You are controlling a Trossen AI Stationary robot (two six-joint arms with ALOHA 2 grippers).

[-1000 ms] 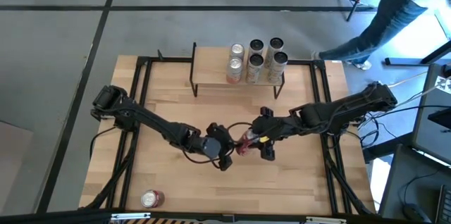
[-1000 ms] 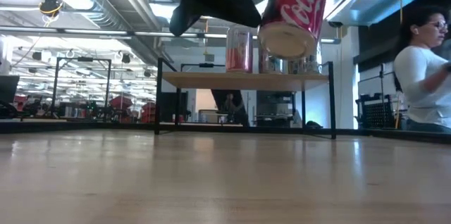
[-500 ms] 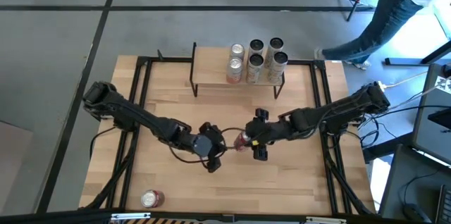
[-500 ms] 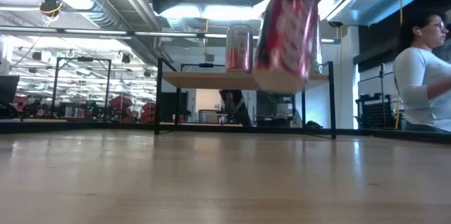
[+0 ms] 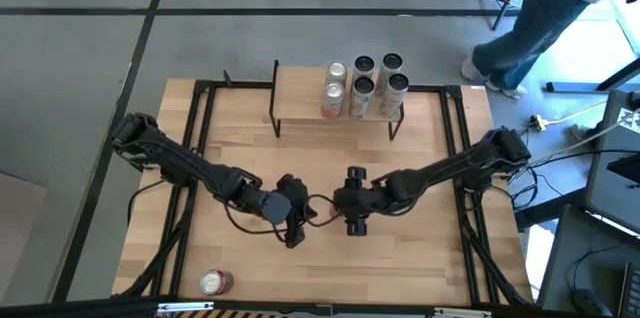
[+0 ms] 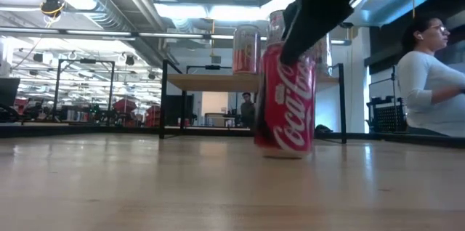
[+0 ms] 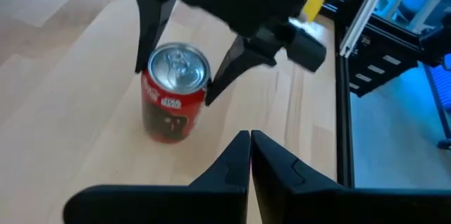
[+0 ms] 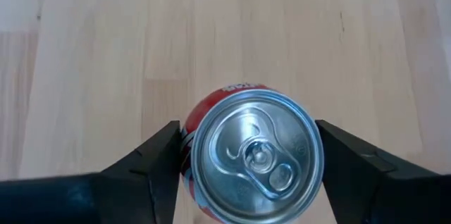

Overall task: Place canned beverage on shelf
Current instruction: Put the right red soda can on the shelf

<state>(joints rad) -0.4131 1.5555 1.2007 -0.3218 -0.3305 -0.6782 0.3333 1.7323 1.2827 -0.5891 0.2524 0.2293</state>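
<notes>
A red cola can [image 6: 287, 100] stands upright on the wooden tabletop near the middle; it also shows in the left wrist view [image 7: 173, 101]. My right gripper [image 5: 352, 203] is right above it, its two fingers down either side of the can [image 8: 250, 153]. My left gripper [image 7: 250, 136] is shut and empty, a little to the can's left [image 5: 305, 210]. The shelf [image 5: 310, 93] stands at the table's far edge on thin black legs, with several cans on its right end. My right gripper has the can's upper wall between its two fingers [image 7: 144, 55], one on each side just below the rim [image 8: 184, 155]. The fingers come from above, pointing down. The can is upright with its bottom [image 6: 285, 152] on the tabletop.
Another red can [image 5: 215, 281] stands upright near the table's near left corner. A black frame [image 5: 200, 158] runs around the tabletop. A person [image 6: 436, 78] stands beyond the table's right side. Bare board shows on the shelf's left half [image 6: 203, 82].
My right gripper has gone down and toward the table's left edge with the can. The can was lifted and tilted, its bottom showing; now it is upright on the tabletop. My left gripper has drawn back toward the table's left edge.
</notes>
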